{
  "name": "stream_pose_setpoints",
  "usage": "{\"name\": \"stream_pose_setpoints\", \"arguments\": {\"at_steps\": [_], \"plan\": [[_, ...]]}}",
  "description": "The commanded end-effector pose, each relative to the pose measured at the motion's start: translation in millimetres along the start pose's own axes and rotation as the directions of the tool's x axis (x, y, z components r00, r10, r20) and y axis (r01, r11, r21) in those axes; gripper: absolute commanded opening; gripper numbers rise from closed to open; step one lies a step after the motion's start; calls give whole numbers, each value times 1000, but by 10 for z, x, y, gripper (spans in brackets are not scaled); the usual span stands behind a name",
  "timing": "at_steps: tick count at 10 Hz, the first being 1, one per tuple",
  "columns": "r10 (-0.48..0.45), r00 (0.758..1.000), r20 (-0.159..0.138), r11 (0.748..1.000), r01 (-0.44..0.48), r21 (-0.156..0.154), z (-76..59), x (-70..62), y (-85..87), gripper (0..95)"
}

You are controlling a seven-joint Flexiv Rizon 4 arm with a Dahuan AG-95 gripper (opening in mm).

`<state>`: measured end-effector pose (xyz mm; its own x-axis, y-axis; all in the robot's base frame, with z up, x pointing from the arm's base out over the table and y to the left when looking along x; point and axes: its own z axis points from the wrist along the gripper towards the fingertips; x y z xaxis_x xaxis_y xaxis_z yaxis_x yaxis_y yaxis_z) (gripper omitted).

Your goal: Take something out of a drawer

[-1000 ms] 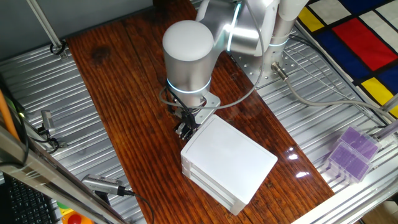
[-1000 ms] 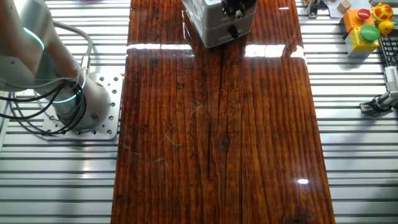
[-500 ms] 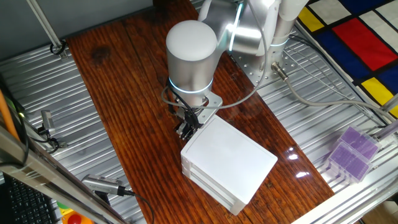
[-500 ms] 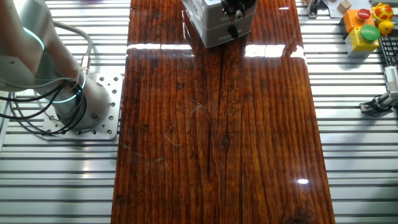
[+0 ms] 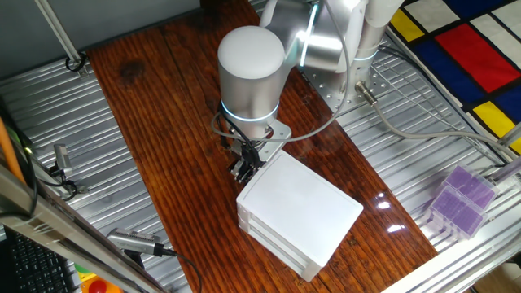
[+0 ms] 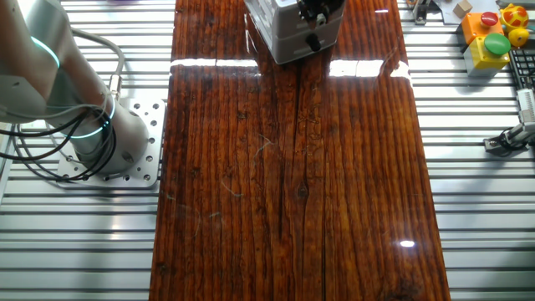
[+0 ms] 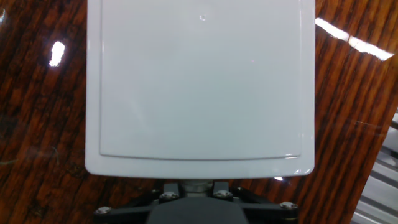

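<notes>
The white stacked box (image 5: 301,207) stands on the wooden table (image 5: 163,106); it also shows at the far edge in the other fixed view (image 6: 280,38). Its lid fills the hand view (image 7: 199,81). The top drawer (image 6: 282,17) looks closed, flush with the box front. My gripper (image 5: 242,168) is at the box front, also seen in the other fixed view (image 6: 313,23). In the hand view my gripper (image 7: 198,186) shows at the bottom edge, below the white lid. The tan block is right of the table.
Purple boxes (image 5: 460,199) lie on the metal rack at the right. A coloured mat (image 5: 472,41) is behind them. An orange and yellow toy (image 6: 489,38) and metal tools (image 6: 510,138) sit right of the table. The arm's base (image 6: 92,125) stands at the left.
The arm shifted very slightly right between the earliest frame and now. The box and the drawer have not visibly moved.
</notes>
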<state>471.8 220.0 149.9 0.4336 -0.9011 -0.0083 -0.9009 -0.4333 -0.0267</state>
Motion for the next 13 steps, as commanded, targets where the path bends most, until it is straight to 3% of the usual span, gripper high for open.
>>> {"name": "stream_pose_setpoints", "arguments": {"at_steps": [1,13], "plan": [[1,1000,5,1000,-1,2,1,31,9,0],[-8,1000,25,1000,8,3,-3,284,65,0]]}}
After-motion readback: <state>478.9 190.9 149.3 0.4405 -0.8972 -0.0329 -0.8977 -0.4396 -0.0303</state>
